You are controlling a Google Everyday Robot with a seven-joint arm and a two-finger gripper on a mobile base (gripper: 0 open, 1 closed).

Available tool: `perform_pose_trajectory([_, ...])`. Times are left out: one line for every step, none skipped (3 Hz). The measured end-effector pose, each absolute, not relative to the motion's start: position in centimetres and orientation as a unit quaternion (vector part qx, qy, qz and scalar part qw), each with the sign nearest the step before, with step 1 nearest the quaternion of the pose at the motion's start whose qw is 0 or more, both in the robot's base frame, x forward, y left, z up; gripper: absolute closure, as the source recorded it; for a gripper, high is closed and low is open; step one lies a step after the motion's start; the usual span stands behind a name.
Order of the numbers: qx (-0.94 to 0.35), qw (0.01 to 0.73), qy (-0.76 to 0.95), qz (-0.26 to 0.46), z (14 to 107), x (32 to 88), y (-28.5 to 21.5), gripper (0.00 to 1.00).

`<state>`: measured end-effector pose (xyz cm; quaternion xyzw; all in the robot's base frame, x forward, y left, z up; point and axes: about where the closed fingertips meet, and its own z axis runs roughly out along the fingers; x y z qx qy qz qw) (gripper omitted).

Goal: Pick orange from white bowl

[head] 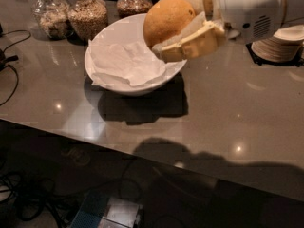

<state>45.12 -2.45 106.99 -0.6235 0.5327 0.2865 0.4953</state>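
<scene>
The orange (167, 20) is a round, dull orange fruit held between my gripper's cream fingers (190, 44), lifted above the right rim of the white bowl. My gripper (172, 26) reaches in from the upper right on a white arm (251, 8) and is shut on the orange. The white bowl (111, 42) sits on the grey counter, lined with crumpled white napkin (126, 63), with nothing else showing inside it.
Three glass jars of grains stand behind the bowl: one at the far left (50, 13), one beside it (88, 14), one further back (134, 1). A stack of white plates (280, 46) sits at the right. The counter's front edge (142, 148) runs diagonally; cables and a box lie below.
</scene>
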Motion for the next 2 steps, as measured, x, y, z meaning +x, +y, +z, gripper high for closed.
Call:
perform_pose_trajectory([-0.628, 0.483, 0.522, 0.316, 105.36, 43.19, -1.72, 1.00])
perform_pose_trajectory([-0.628, 0.483, 0.522, 0.316, 105.36, 43.19, -1.72, 1.00])
